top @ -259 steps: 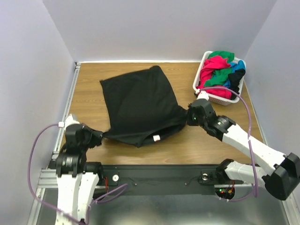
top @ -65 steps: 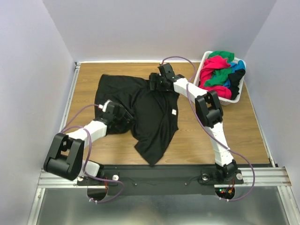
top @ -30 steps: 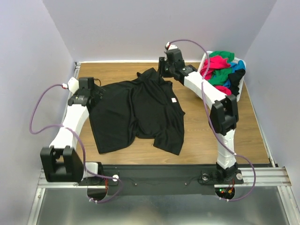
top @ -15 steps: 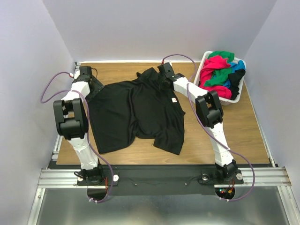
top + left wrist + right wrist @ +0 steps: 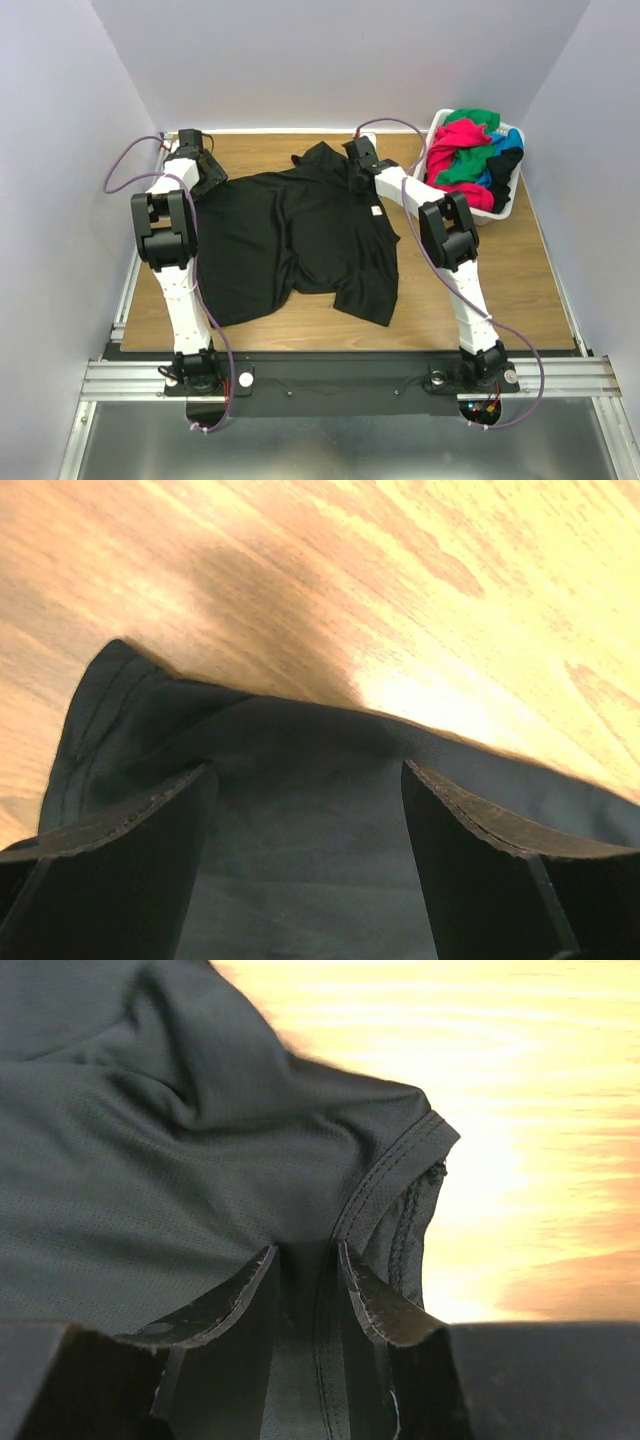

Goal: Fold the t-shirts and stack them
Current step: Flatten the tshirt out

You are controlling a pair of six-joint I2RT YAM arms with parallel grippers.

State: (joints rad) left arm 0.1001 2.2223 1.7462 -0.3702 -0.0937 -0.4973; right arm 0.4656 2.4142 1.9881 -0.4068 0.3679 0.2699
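Wooden bench (image 5: 300, 330) carries the black t-shirt (image 5: 290, 235), spread across its middle but rumpled, with a ridge of loose cloth down the centre and an uneven near hem. The other t-shirts (image 5: 470, 150) sit heaped in the white basket (image 5: 488, 213) at the far right.

At the shirt's far left corner the left gripper (image 5: 305, 810) has its jaws spread wide over the fabric, holding nothing. The right gripper (image 5: 305, 1280), at the far edge, has its jaws nearly together, pinching a fold beside the stitched hem.

With one side free, a pull from the right would likely drag the shirt askew and deepen the ridge. Closing low, the left jaws might catch one layer only. The white neck label (image 5: 377, 210) lies exposed.
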